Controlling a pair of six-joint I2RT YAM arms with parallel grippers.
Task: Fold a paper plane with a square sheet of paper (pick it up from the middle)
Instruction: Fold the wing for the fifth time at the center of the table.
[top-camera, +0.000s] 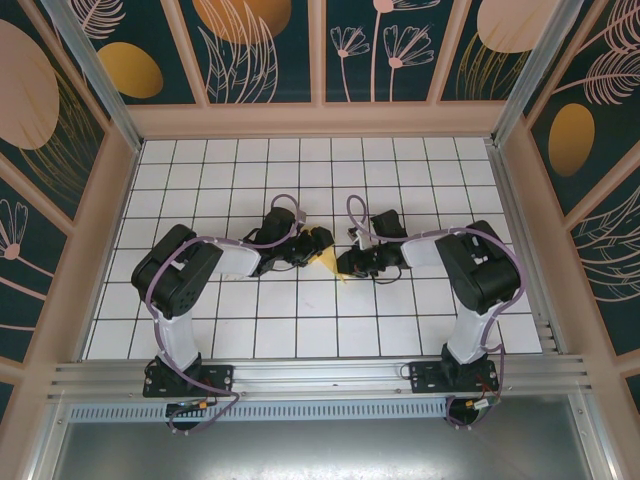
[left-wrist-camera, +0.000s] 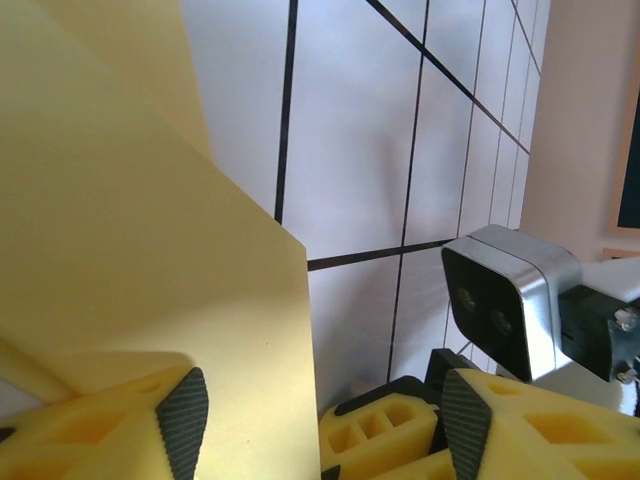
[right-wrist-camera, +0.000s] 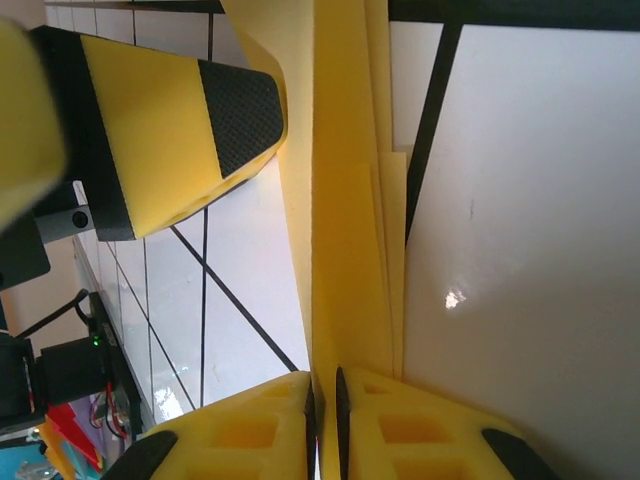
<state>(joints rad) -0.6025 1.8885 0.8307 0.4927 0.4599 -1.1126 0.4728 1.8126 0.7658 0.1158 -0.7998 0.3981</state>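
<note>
The pale-yellow sheet of paper is folded into several layers with a point hanging down, and is held up off the tiles at the table's centre. My right gripper is slightly open around its folded spine, pads not yet pressed on it. My left gripper stands open beside it, and a flap of the paper reaches between its fingers close to the left pad. In the top view the left gripper and the right gripper face each other across the paper.
The white tiled table has black grid lines. Patterned walls enclose it on three sides. An aluminium rail runs along the near edge. The right wrist's camera sits close to my left fingers.
</note>
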